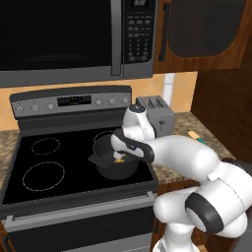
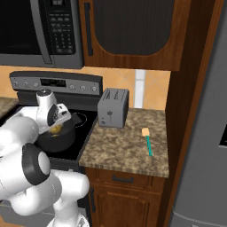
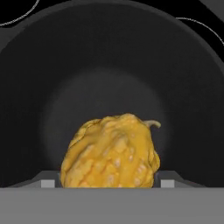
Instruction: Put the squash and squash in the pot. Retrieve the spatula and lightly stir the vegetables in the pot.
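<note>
One squash (image 3: 111, 153) between hand (image 3: 105, 183) fingers over pot (image 3: 109, 52); toaster (image 2: 112, 107) beside stove (image 1: 29, 147).

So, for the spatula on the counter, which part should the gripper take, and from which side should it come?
Probably the thin teal handle, near its middle, from straight above. The spatula lies flat on the granite counter, blade toward the wall, with bare counter on both sides. The handle is slim enough for the fingers to close across it. The toaster stands apart to the left, so it should not obstruct.

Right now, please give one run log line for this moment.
gripper: around squash, over pot | spatula: on counter, untouched
</note>
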Motion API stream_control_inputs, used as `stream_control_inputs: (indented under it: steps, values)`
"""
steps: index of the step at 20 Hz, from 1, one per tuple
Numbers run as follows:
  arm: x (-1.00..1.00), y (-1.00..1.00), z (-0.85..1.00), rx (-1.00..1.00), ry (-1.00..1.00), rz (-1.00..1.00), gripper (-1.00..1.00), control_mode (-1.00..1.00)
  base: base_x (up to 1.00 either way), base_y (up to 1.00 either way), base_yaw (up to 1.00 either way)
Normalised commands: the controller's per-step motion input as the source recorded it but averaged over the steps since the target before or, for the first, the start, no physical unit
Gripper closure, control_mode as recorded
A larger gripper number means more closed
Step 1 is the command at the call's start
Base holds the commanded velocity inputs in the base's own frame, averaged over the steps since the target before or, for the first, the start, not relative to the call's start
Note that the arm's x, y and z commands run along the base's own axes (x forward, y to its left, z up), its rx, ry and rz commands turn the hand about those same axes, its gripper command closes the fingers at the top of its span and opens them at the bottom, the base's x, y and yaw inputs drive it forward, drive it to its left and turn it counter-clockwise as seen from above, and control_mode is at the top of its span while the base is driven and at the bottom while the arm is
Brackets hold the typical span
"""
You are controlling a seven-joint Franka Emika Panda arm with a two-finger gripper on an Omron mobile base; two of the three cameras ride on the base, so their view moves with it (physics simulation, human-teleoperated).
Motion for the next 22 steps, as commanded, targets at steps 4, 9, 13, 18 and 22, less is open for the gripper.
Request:
stream_control_inputs:
  steps: [4, 9, 13, 18, 22]
  values:
    - [0.23, 0.16, -0.14, 0.00, 0.00, 0.10, -1.00, -1.00, 0.00, 0.00, 0.00]
    - [0.12, 0.07, -0.03, 0.00, 0.00, 0.07, -1.00, -1.00, 0.00, 0.00, 0.00]
    - [-0.06, 0.00, 0.29, 0.00, -0.01, 0.01, -1.00, -1.00, 0.00, 0.00, 0.00]
    - [-0.38, 0.00, 0.73, 0.00, -0.01, 0.00, -1.00, -1.00, 0.00, 0.00, 0.00]
    - [-0.70, -0.03, 0.90, 0.00, -0.05, 0.00, -1.00, -1.00, 0.00, 0.00, 0.00]
